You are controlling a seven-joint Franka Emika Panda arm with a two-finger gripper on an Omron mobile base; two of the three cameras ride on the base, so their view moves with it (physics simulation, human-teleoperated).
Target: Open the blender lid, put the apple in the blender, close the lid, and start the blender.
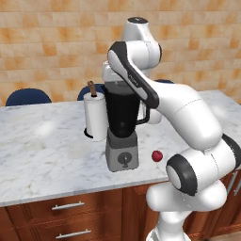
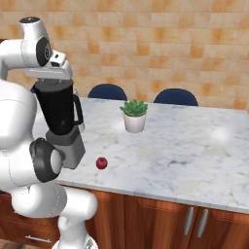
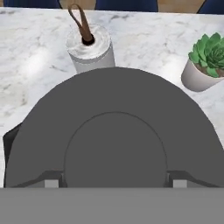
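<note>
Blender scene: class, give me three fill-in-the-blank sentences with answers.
1. The apple lies on the ____ beside the blender.
2. The blender lid still sits on the ____.
3. The paper-towel roll is coloured ____.
Answers: counter; jar; white

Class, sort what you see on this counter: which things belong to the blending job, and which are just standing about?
Part of the job: blender, blender lid, apple, gripper above the lid.

Standing about: paper-towel roll, potted succulent, blue chairs behind the counter.
</note>
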